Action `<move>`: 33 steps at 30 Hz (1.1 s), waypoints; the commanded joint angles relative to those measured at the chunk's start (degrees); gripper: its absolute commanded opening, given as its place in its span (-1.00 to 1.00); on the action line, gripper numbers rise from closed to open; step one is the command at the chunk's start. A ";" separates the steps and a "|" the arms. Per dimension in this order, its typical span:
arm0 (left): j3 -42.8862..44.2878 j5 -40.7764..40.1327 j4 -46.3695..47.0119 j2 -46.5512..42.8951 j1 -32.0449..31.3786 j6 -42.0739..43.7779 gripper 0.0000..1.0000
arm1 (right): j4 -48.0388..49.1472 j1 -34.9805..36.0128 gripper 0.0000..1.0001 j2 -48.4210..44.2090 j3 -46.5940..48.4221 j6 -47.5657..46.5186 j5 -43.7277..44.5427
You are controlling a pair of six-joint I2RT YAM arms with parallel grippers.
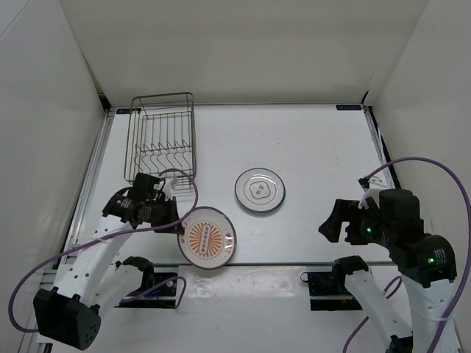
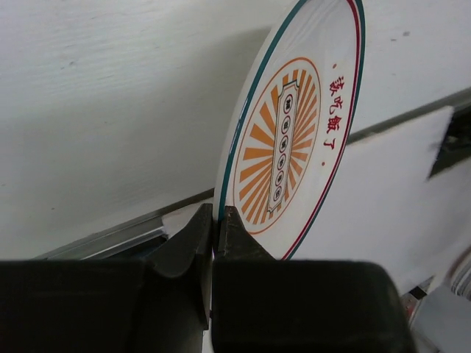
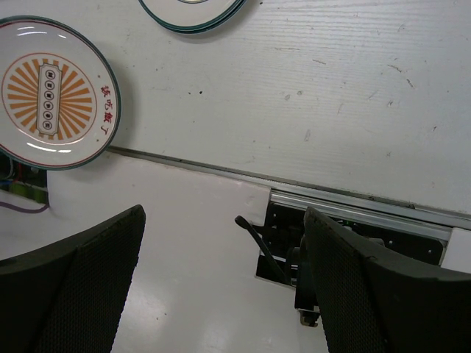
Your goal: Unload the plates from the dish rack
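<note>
The orange-patterned plate (image 1: 208, 237) is pinched by its left rim in my left gripper (image 1: 179, 225) and lies about flat over the table's near edge. In the left wrist view the jaws (image 2: 213, 217) are shut on the plate's rim (image 2: 283, 140). The grey-rimmed plate (image 1: 260, 190) lies flat on the table, mid-centre. The wire dish rack (image 1: 162, 136) stands at the far left; no plate shows in it. My right gripper (image 1: 335, 220) is open and empty at the near right (image 3: 223, 213). The right wrist view shows both the orange plate (image 3: 51, 92) and the grey-rimmed plate (image 3: 193, 11).
White walls enclose the table on three sides. The arm base mounts (image 1: 327, 283) and purple cables (image 1: 419, 165) sit along the near edge. A metal rail (image 3: 353, 202) runs along the table's front.
</note>
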 commanded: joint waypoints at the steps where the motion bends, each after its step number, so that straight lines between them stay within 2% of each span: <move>1: -1.53 -2.81 4.41 -0.01 -0.26 0.03 -0.92 | -6.40 0.26 0.80 -0.24 -0.29 0.18 0.53; 6: -2.68 -6.15 6.43 3.59 -0.87 0.46 -0.89 | -6.31 0.26 0.80 -0.50 -0.21 0.36 0.44; 8: -2.85 -7.12 6.70 5.18 -1.66 0.20 -0.75 | -6.22 0.26 0.80 -0.50 -0.29 0.36 0.44; 15: -2.33 -15.03 6.79 10.53 -5.09 0.38 -0.54 | -6.22 0.26 0.80 -0.41 -0.38 0.36 0.44; 26: 2.60 -21.71 5.12 18.80 -5.97 0.91 -0.54 | -6.40 0.26 0.80 -0.85 -0.38 0.27 0.26; 33: 5.93 -22.86 3.99 23.81 -5.88 0.46 -0.33 | -6.14 0.26 0.80 -1.38 -0.30 0.27 0.18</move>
